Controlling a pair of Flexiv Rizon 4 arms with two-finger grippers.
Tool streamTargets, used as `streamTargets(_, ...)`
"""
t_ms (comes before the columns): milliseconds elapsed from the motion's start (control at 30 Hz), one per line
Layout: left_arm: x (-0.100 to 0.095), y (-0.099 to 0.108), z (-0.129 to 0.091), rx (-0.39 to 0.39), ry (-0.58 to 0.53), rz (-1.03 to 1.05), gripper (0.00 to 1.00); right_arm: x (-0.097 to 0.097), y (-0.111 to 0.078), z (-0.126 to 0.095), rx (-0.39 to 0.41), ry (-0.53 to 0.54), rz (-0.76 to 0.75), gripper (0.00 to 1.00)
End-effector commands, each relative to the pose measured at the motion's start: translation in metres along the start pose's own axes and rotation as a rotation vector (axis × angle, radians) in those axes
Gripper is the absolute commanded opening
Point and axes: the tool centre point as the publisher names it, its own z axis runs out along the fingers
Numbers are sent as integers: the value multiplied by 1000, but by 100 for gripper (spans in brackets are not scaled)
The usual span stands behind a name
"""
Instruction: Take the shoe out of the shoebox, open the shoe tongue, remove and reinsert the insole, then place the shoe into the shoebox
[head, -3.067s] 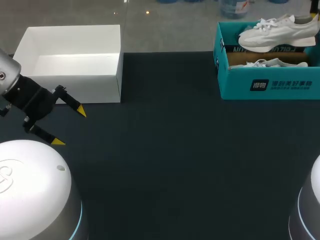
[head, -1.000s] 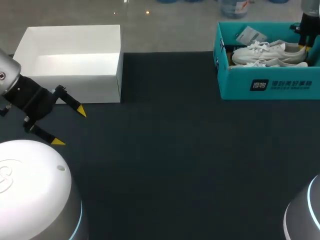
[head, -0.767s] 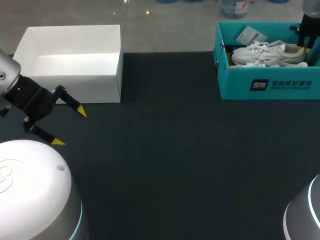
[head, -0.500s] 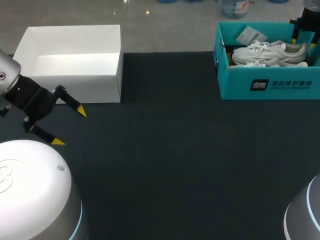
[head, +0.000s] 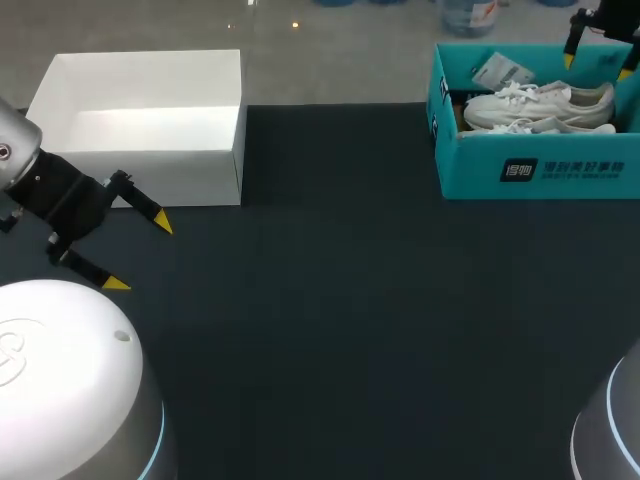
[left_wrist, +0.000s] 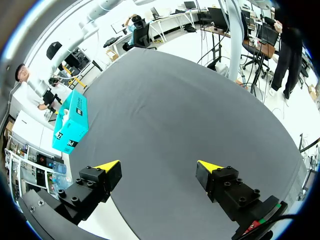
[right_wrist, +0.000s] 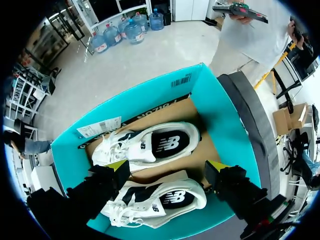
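**Shoebox** (right_wrist: 225, 117): teal, open-topped, directly under my right fingers (right_wrist: 167, 167). It holds two white shoes side by side on a brown floor, plus a tag (right_wrist: 99, 127) at one end.

**Far shoe** (right_wrist: 160, 144): just ahead of my fingertips.

**Near shoe** (right_wrist: 167, 200): under my fingertips.

**Lie of both shoes:** sole-down, openings up. Their long axes run parallel to the box's long walls and across the gap between my fingers, toes toward the tag end.

**Right fingers:** spread wide, holding nothing, above the shoes.

**Left fingers** (head: 140, 252): spread apart, holding nothing, over bare tabletop (head: 350, 320). A white box (head: 140, 165) sits just beside them, and they are well apart from the shoebox.
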Motion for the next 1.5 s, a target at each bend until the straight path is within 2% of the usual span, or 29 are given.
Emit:
streamTargets(33,0,-1,0,-3,1,0,100,-3,-8,-10,-3,2,3,100)
streamTargets(600,0,-1,0,-3,1,0,100,-3,-8,-10,-3,2,3,100)
streamTargets(633,-6,-1,-1,-11,8,6,100,-3,-8,-10,-3,2,3,100)
streamTargets(700,-27,-2,-3,-90,40,-14,100,-3,-8,-10,-3,2,3,100)
streamTargets(800,-54,-1,-5,-159,70,-73,100,-3,-8,-10,-3,2,3,100)
streamTargets(867,-69,2,-5,-178,77,-119,100,-3,-8,-10,-3,2,3,100)
streamTargets(1067,-103,12,4,-171,118,-240,100,-3,-8,-10,-3,2,3,100)
streamTargets(1300,-130,23,9,-159,121,-357,100,-3,-8,-10,-3,2,3,100)
streamTargets(1500,-130,23,9,-159,121,-357,100,-3,-8,-10,-3,2,3,100)
